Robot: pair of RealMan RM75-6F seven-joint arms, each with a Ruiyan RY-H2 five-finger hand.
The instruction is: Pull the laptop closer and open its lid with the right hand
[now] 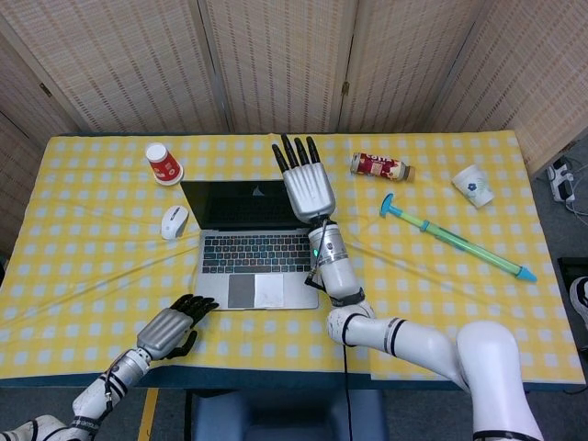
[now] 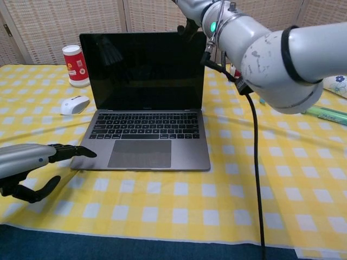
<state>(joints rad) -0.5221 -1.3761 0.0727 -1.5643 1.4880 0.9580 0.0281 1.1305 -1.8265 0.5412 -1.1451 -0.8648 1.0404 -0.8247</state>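
My right hand point(image 1: 306, 186) had its fingers point(image 1: 292, 153) stretched out straight and slightly spread, held above the top right corner of the lid, grasping nothing; from the chest camera I could only see a dark thumb tip at the lid's upper edge, and I could not tell whether it touched. Below it the forearm ran down past the right side of the keyboard, with a green light on the wrist and a black cable hanging from it. My left hand point(image 2: 24, 168) lay low on the tablecloth point(image 1: 459, 303) at the front left, fingers extended and apart, holding nothing, its dark fingertips point(image 2: 81, 152) just beside the front left corner of the laptop point(image 2: 146, 119). The laptop sat near the front edge of the table, a little left of centre, lid raised to roughly upright, dark screen facing me, keyboard and trackpad exposed. A white mouse point(image 1: 174, 221) rested just left of the laptop, and a red paper cup point(image 1: 164, 163) stood upright further back on the left. To the right, well apart from the laptop, I saw a small bottle with a red label point(image 1: 380, 166) on its side, a white paper cup point(image 1: 474, 185) tipped over, and a long green and blue pump-like tube point(image 1: 457, 238) lying diagonally.
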